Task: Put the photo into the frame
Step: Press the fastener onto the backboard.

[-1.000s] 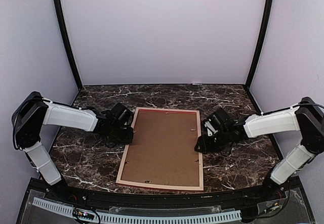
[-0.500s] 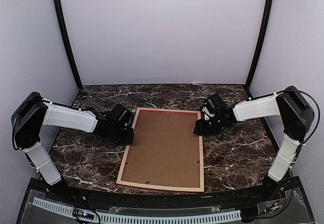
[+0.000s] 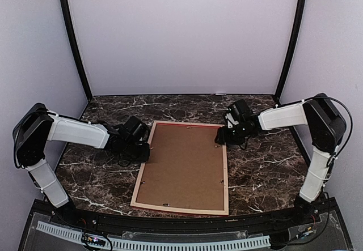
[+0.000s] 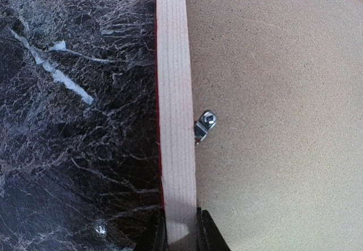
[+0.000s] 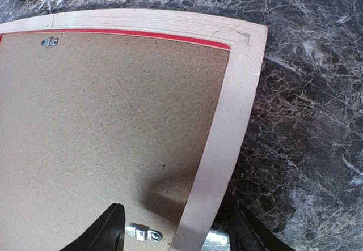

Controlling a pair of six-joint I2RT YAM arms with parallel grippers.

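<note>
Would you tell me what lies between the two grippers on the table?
The frame, face down with its brown backing board showing, spans from the left gripper to the right gripper; the top view shows it.

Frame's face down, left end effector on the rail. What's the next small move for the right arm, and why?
Probably lower the right end effector onto the metal clip by the far right corner and swing it off the backing board. Its jaws stand open astride the frame rail, the left end effector clamps the opposite rail, and the board covers the opening.
</note>
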